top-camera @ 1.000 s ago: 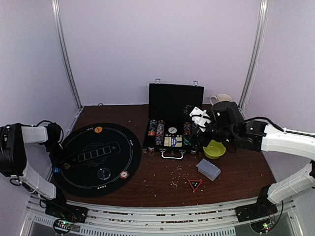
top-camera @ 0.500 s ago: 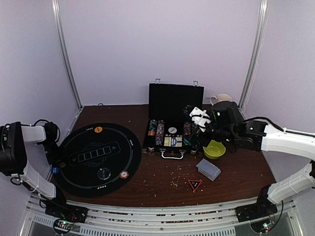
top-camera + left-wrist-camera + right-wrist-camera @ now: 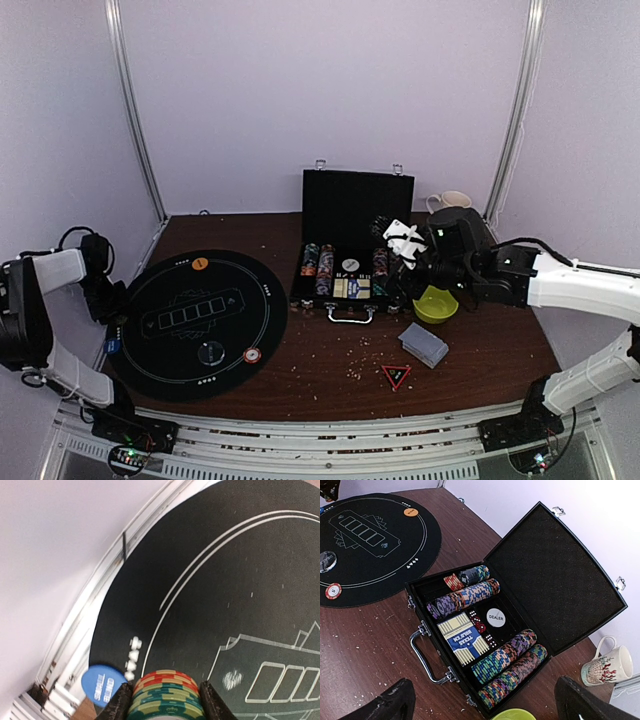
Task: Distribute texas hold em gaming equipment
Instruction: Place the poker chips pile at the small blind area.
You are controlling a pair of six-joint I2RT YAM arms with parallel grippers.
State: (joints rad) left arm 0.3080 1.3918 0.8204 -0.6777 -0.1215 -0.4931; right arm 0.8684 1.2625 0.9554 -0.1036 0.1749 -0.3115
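The left gripper is clamped on a short stack of poker chips, red on top with teal and cream edges below, one finger against each side. It hangs at the left rim of the round black mat. Whether the stack touches the mat cannot be told. Just left of the stack, a blue disc printed SMALL BLIND lies half on the mat's edge and half off it.

On the mat lie an orange disc at the far rim, a clear disc near the near rim, and a red-and-white chip to its right.

The black case stands open right of the mat, its lid upright at the far side and its handle facing near. Inside are rows of chips on edge, a white DEALER button, dice and a boxed card pack.

The right gripper hovers over the right end of the case with its fingers spread wide and nothing between them. Directly below and right of it, the yellow-green bowl sits just beside the case's right end. A patterned white mug stands farther back, partly hidden behind the arm.

On the brown tabletop, near of the bowl, rests the grey-blue deck of cards, and a red-edged triangle lies just near and left of it. Pale crumbs are scattered across the wood between the case and the near edge.
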